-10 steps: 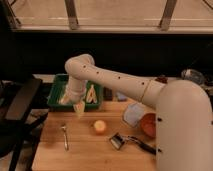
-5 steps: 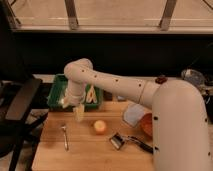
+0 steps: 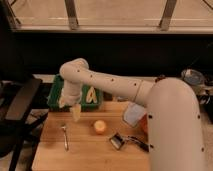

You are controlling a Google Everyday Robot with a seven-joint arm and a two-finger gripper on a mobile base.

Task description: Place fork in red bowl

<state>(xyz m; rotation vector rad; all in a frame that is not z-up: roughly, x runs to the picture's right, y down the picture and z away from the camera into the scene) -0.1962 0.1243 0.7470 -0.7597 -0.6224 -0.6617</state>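
Observation:
The slim silvery fork (image 3: 64, 136) lies on the wooden table (image 3: 85, 155) at the front left, pointing roughly front to back. My gripper (image 3: 75, 113) hangs over the table just in front of the green bin, a little behind and to the right of the fork and apart from it. Of the red bowl (image 3: 144, 123) only an orange-red sliver shows at the right, behind my white arm (image 3: 170, 120).
A green bin (image 3: 59, 96) with pale items stands at the back left of the table. An orange fruit (image 3: 100, 127) sits mid-table. A black-handled utensil with a metal head (image 3: 126, 141) lies front right. A clear container (image 3: 132, 114) stands by the bowl. A dark chair (image 3: 20, 102) is left of the table.
My gripper has come down only slightly and still hangs well above the table, at the front edge of the green bin. The fork and the other things have not moved.

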